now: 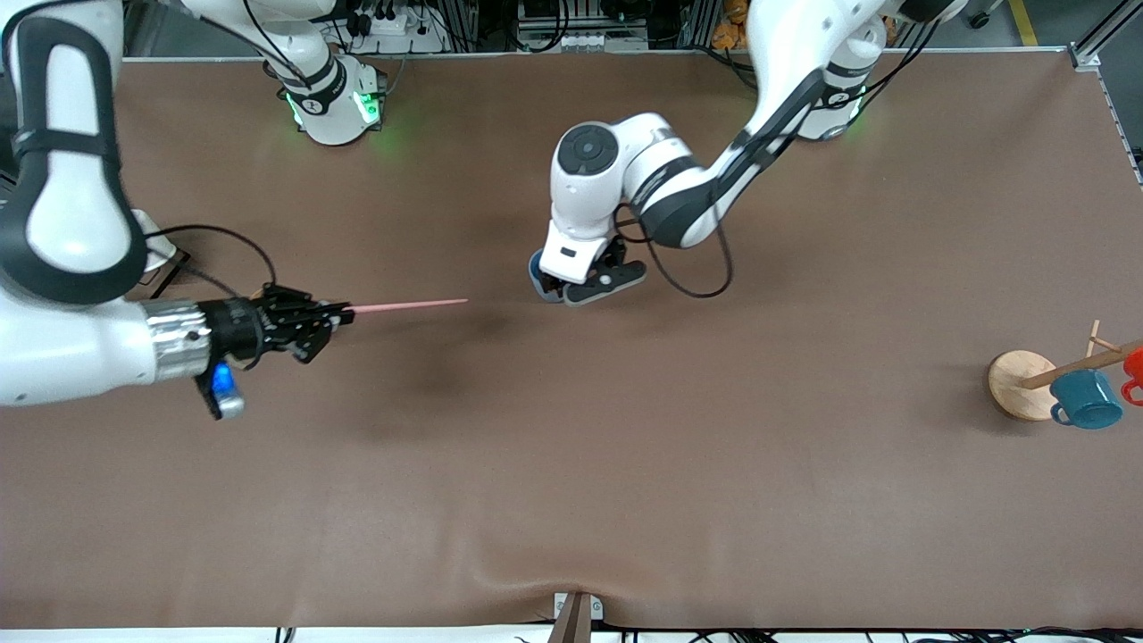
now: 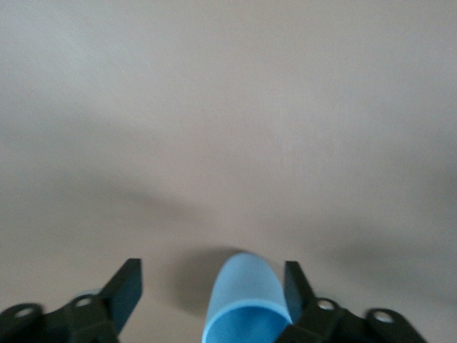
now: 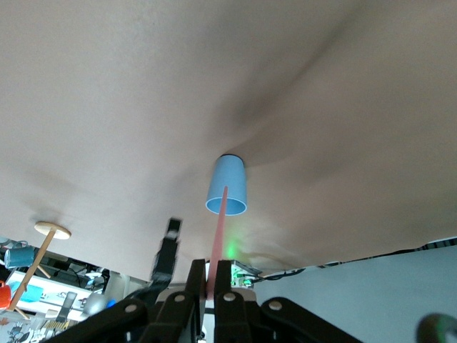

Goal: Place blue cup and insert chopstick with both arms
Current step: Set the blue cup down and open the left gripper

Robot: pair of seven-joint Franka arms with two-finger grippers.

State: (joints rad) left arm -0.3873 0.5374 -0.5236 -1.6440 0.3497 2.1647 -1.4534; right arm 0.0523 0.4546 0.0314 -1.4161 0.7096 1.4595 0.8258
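The right gripper's (image 1: 332, 320) fingers (image 3: 193, 282) are pressed onto the butt end of the chopstick (image 1: 408, 305), pinching it. The pale-pink stick juts straight out past the fingertips, its long axis slanting down toward the table (image 1: 571, 464) and running along the table's length, its free tip aimed at the blue cup (image 3: 227, 186). In the right wrist view the tip lines up with the cup's open mouth without reaching it.

The left gripper's (image 1: 571, 290) fingers (image 2: 128, 286) are spread wide on either side of the cup, one of them clearly clear of the cup's wall. The cup stands upright on the table under that gripper, mouth up, near the table's middle. Only a sliver of its blue rim shows in the front view.

A wooden mug rack (image 1: 1022, 384) with a teal mug (image 1: 1086, 399) sits well apart from the cup, at the left arm's end of the table.
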